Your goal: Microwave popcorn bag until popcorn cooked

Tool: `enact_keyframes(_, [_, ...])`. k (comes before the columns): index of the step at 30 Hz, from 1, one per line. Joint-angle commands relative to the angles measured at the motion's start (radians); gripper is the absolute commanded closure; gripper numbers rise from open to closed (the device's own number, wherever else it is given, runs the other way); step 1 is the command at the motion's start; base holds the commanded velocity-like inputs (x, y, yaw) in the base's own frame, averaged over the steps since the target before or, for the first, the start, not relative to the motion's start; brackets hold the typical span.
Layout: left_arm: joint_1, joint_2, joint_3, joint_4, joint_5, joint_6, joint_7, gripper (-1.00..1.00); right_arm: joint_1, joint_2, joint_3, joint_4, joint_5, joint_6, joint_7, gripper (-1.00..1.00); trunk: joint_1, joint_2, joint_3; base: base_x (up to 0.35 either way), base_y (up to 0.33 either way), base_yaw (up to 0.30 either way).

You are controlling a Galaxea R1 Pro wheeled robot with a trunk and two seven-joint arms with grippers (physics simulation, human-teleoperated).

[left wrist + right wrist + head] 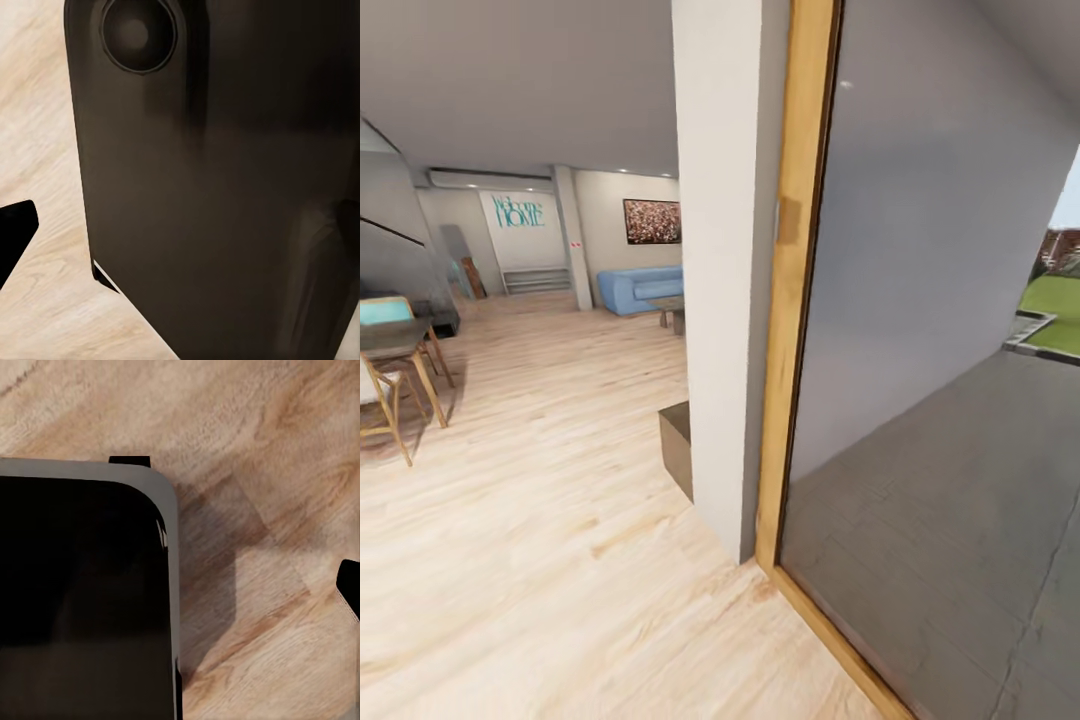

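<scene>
I'm in transit: white pillar [722, 260] and wood door frame [792, 290] close ahead, plank floor [540, 480] to the left. No popcorn bag, countertop or microwave in sight. Can't tell either gripper's opening. Risk, imo: base clips the pillar or frame if I turn tight.

Right wrist view: a light wooden floor [255, 450] with visible grain lies below. A large black panel with a grey rounded edge [82, 600] covers one side; what it belongs to is unclear. It casts a shadow [225, 585] on the boards. A small dark tip [350, 589] shows at the frame edge.
</scene>
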Motion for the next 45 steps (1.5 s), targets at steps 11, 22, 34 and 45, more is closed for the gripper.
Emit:
enact_keyframes(11, [0.0, 0.0, 0.001, -0.002, 0.0, 0.0, 0.0, -1.0, 0.0, 0.0, 0.0, 0.0, -0.001, -0.002, -0.002, -1.0, 0.0, 0.0, -0.001, 0.0, 0.0, 0.287])
enact_keyframes(22, [0.001, 0.0, 0.001, -0.002, 0.0, 0.0, 0.0, -1.0, 0.0, 0.0, 0.0, 0.0, 0.0, -0.002, -0.002, -1.0, 0.0, 0.0, -0.001, 0.0, 0.0, 0.287])
enact_keyframes(34, [0.0, 0.0, 0.001, -0.002, 0.0, 0.0, 0.0, -1.0, 0.0, 0.0, 0.0, 0.0, 0.0, -0.002, -0.002, -1.0, 0.0, 0.0, -0.001, 0.0, 0.0, 0.288])
enact_keyframes(45, [0.0, 0.0, 0.001, -0.002, 0.0, 0.0, 0.0, -1.0, 0.0, 0.0, 0.0, 0.0, 0.0, -0.002, -0.002, -1.0, 0.0, 0.0, -0.001, 0.0, 0.0, 0.288])
